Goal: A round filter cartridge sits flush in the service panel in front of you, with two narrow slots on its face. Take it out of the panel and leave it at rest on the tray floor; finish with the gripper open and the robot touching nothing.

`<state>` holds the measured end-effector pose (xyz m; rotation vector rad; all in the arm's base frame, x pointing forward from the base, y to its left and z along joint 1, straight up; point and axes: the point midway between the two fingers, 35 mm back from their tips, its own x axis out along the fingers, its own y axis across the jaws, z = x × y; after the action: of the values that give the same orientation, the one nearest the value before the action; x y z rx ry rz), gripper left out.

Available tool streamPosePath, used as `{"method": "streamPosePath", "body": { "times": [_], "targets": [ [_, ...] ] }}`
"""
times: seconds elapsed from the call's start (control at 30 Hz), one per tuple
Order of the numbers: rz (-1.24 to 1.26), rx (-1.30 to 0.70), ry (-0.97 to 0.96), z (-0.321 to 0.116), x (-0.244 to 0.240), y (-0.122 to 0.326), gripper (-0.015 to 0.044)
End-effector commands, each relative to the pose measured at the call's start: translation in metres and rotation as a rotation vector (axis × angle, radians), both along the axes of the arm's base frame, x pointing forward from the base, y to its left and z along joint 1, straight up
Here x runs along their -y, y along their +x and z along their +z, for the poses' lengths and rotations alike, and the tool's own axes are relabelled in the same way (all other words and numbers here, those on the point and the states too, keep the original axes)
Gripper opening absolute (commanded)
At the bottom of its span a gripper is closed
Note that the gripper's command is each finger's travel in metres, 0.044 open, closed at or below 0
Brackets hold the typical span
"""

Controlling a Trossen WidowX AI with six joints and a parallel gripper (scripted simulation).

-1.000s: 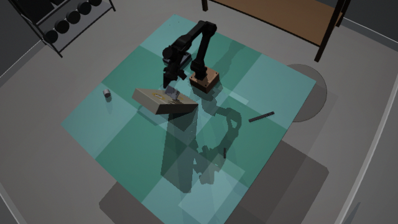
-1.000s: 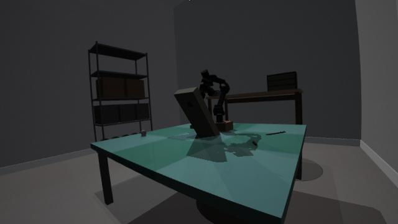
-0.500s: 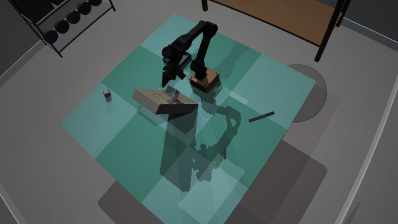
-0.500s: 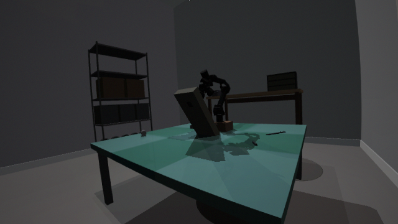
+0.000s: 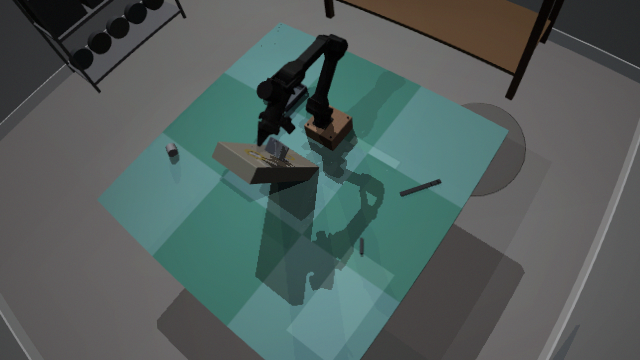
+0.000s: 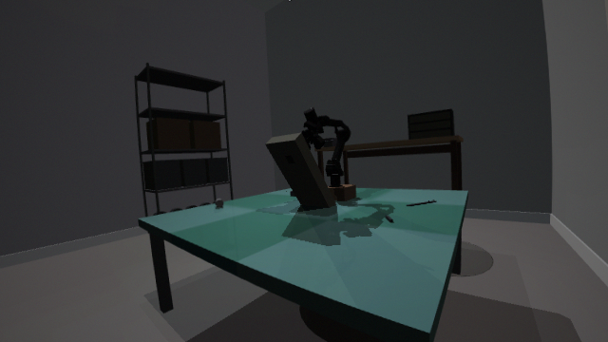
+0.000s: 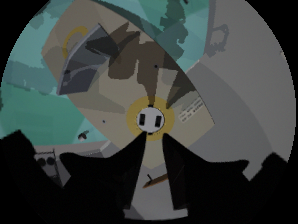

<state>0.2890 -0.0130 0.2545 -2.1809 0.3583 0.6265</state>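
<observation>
1. Filter cartridge: seated in tilted panel, just beyond claw tips in wrist view.
2. Claw: slightly spread, nothing pinched.
3. Slots run side by side; tips likely need lining up with them.

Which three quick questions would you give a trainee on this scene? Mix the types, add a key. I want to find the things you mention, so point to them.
1. True or false: the round white filter cartridge [image 7: 150,120] with two dark slots is out of the tan box-shaped service panel [image 5: 232,160] [image 6: 306,171] [image 7: 115,107].

2. What is between the fingertips of the black parallel-jaw gripper [image 5: 260,142] [image 6: 308,137] [image 7: 155,134]?
a) the cartridge
b) a dark rod
c) nothing

3. Fill in: on the teal checkered table [image 5: 200,240] [image 6: 266,247] [image 7: 30,115], the panel stands ____ (upright/tilted).

Key: 1 false; 2 c; 3 tilted
</observation>
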Motion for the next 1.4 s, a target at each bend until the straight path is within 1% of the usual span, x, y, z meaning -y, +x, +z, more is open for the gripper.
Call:
{"method": "streamPosePath", "body": {
  "times": [0.0,0.47,1.37],
  "targets": [
    [-0.005,-0.011,0.003,-0.008,0.001,0.006,0.0100],
    [-0.005,-0.010,0.003,-0.021,0.002,0.023,0.0100],
    [-0.005,-0.010,0.003,-0.022,0.002,0.022,0.0100]
  ]
}}
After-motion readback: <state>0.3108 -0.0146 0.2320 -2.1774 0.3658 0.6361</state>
